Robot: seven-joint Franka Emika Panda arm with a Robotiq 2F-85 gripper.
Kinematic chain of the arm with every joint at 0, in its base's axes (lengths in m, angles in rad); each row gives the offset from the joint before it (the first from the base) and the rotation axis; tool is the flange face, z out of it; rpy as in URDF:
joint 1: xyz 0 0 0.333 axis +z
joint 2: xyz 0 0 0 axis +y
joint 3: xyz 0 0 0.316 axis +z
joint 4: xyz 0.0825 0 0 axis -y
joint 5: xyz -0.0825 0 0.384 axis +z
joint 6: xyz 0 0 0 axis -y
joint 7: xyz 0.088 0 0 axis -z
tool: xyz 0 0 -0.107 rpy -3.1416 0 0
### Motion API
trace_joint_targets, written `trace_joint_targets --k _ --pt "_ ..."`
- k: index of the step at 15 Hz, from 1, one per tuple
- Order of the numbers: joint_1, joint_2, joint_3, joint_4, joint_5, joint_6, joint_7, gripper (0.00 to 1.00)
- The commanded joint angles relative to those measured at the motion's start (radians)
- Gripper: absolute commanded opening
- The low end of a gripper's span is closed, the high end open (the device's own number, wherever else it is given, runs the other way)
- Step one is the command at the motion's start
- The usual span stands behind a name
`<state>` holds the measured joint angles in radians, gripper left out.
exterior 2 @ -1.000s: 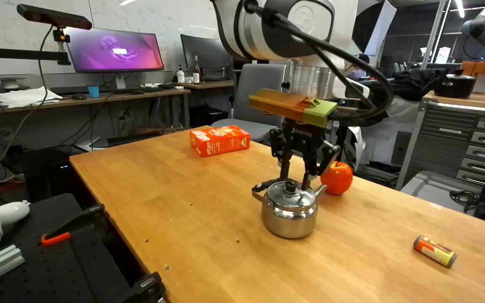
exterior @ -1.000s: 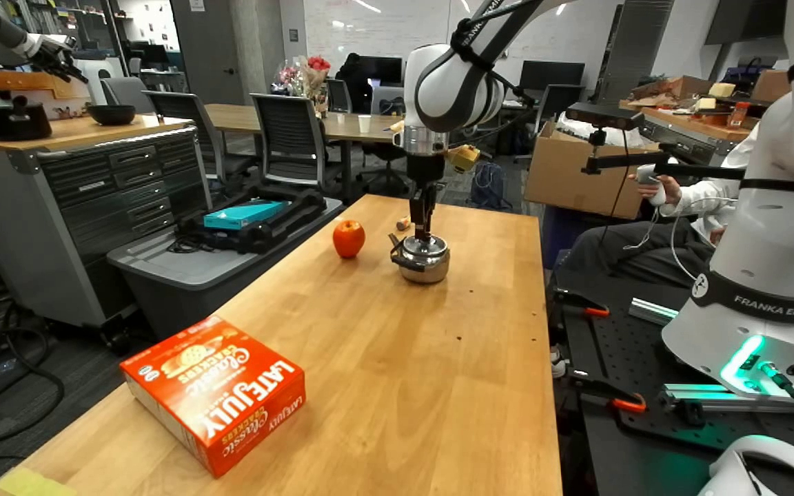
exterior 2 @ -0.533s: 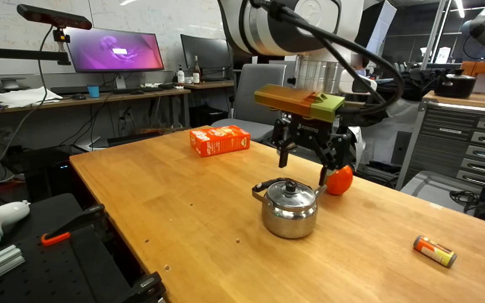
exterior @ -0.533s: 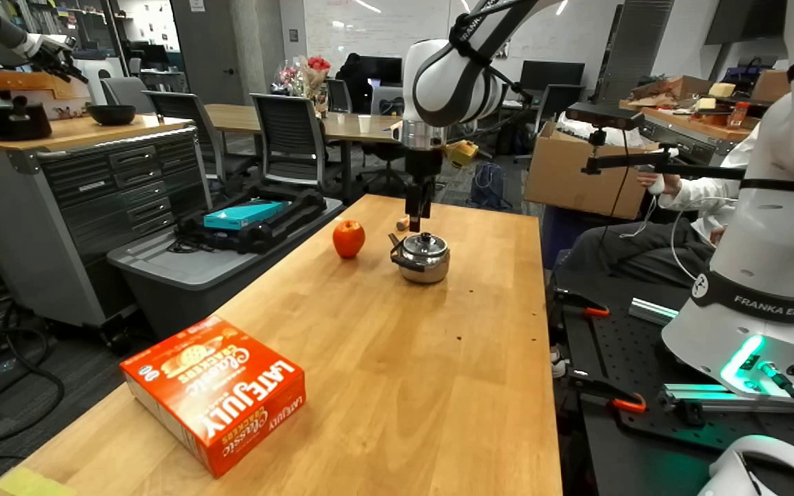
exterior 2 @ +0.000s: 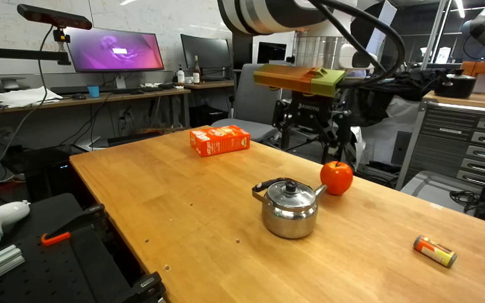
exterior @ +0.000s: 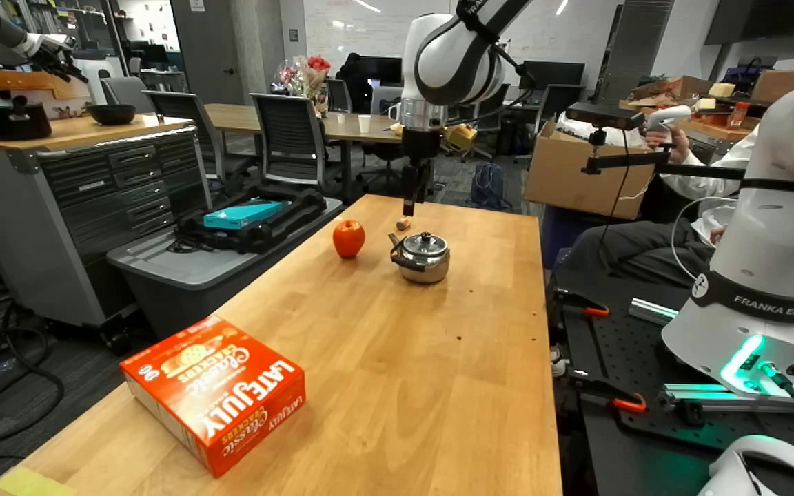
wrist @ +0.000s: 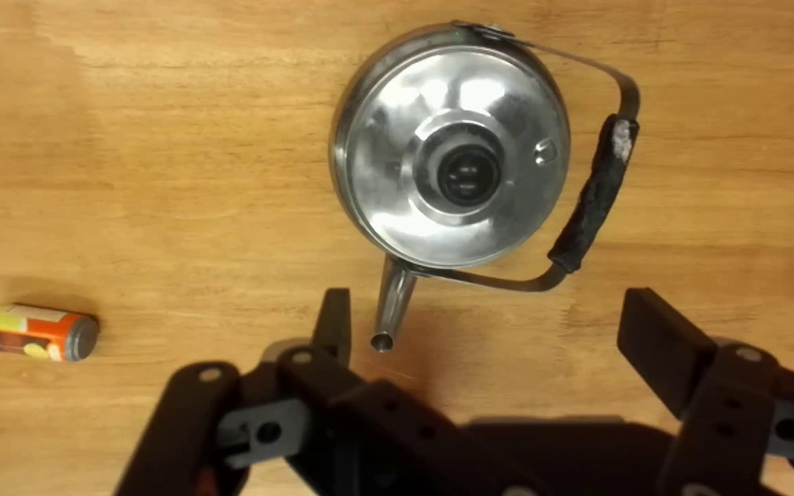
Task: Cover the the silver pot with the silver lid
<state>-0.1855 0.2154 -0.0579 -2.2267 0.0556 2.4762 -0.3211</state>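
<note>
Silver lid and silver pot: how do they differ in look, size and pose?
The silver lid is a shallow disc with a black knob; the silver pot is a deeper, rounded body with a spout and a dark-sleeved handle. From above, the lid is slightly narrower than the pot. The lid rests on top of the pot, while the pot stands upright on the table. Both are round, shiny and silver-coloured.

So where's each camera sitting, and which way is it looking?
An exterior view: nearest the cracker box, looking along the table; arm, base, pincer show.
An exterior view: nearer the small cylinder, facing toward the cracker box; pincer, some arm show.
Wrist view: on the arm, looking down at the silver lid; pincer fingers show.
Both exterior views share the apple.
</note>
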Motion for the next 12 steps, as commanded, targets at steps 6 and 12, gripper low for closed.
trace_joint_targets --k 6,12 --pt "0.03 -0.284 -0.012 -0.184 0.017 -0.053 -0.003 1.0" --pt "0.046 -0.448 -0.046 -0.296 0.047 -0.071 -0.022 1.0"
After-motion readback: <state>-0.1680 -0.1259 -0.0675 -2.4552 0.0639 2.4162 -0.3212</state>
